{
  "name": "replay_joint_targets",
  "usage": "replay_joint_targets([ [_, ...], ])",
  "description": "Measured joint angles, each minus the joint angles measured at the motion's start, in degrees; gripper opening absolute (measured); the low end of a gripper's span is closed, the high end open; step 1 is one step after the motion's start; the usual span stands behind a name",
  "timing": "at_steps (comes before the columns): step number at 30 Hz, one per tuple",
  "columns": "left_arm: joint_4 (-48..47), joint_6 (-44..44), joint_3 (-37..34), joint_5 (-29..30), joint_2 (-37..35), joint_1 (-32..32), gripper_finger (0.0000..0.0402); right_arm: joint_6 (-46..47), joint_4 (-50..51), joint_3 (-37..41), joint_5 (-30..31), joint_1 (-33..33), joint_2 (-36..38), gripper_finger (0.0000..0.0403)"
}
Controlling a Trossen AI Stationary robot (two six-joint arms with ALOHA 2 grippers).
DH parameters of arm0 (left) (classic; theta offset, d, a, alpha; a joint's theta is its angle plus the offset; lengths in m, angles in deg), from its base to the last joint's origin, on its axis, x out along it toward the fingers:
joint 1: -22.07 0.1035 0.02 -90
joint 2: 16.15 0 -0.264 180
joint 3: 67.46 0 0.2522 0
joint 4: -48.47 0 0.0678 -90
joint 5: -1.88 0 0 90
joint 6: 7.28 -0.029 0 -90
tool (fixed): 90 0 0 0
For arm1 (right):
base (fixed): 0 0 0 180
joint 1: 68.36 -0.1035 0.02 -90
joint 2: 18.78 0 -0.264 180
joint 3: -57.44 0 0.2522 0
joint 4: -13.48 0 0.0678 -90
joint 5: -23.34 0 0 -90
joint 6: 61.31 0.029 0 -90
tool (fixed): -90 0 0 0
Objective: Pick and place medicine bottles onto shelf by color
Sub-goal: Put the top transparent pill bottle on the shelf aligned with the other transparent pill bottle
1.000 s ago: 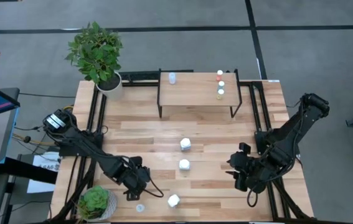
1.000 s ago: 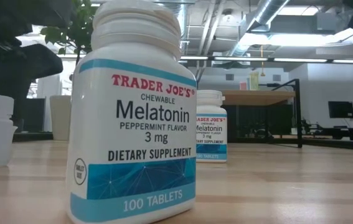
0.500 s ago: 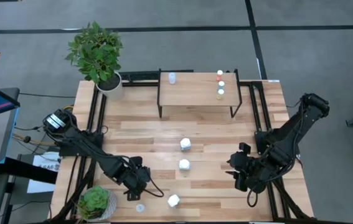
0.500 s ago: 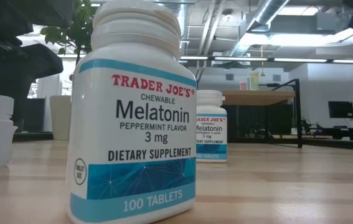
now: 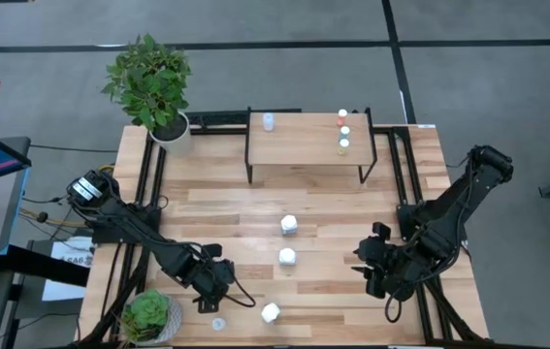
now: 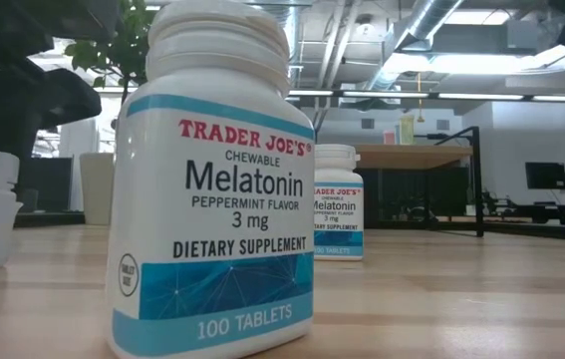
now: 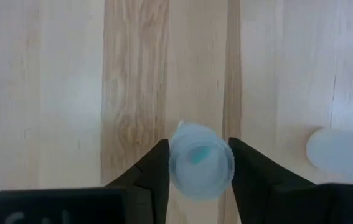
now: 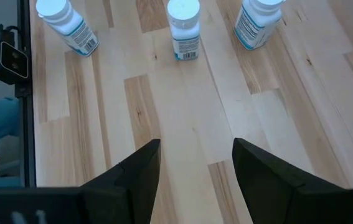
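My left gripper [image 5: 203,302] is at the table's near left, shut on a small pale bluish bottle [image 7: 200,163]. A second pale bottle [image 7: 341,149] stands on the table just beside it and also shows in the high view [image 5: 218,324]. Three chunkier white bottles [image 5: 289,225] [image 5: 286,258] [image 5: 271,312] stand on the tabletop in the middle. The shelf [image 5: 306,141] at the far side carries a pale bottle [image 5: 268,121] at its left and white-capped red, yellow and green bottles [image 5: 343,131] at its right. My right gripper [image 8: 196,162] is open and empty at the near right. My left gripper pinches the pale bluish bottle by its round sides [image 7: 171,163] between its two fingers. The fingers come from above, pointing down, and I look onto the bottle's top. The bottle stands upright in the hold. Whether its base is on the table, I cannot tell.
A potted plant [image 5: 153,87] stands at the far left corner and a smaller one [image 5: 146,315] at the near left corner, close to my left arm. Bare tabletop lies between the shelf and the white bottles.
In the low view my left gripper's dark shape at the picture's left has shifted a little beside the pale bottle; which way, I cannot tell. The high view shows nothing else moved.
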State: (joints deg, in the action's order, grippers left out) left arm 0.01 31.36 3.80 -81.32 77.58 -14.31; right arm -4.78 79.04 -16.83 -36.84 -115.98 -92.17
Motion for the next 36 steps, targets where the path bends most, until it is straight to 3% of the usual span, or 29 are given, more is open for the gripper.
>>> replay_joint_targets([
  [6, -5.51, -5.14, 5.54, 4.00, 0.00, 0.80, 0.0107, -0.02, 0.04, 0.00, -0.02, -0.01, -0.01, 0.0221],
  [14, -10.13, -15.07, 17.81, 2.46, 0.00, 8.94, 0.0108, 0.00, 0.06, 0.00, -0.02, -0.02, 0.00, 0.0221],
  [27, -10.95, -33.60, 33.24, 1.10, 0.07, 33.17, 0.0108, -0.10, 0.58, 0.00, -0.02, 0.00, -0.02, 0.0221],
  [32, -10.88, -33.77, 35.83, 1.10, 0.09, 43.47, 0.0110, -1.51, 0.75, 0.00, -0.02, -0.02, -0.01, 0.0221],
  [36, -10.79, -26.46, 36.56, -1.55, 0.09, 50.91, 0.0108, -1.51, 1.09, 0.00, -0.02, 0.00, 0.00, 0.0221],
])
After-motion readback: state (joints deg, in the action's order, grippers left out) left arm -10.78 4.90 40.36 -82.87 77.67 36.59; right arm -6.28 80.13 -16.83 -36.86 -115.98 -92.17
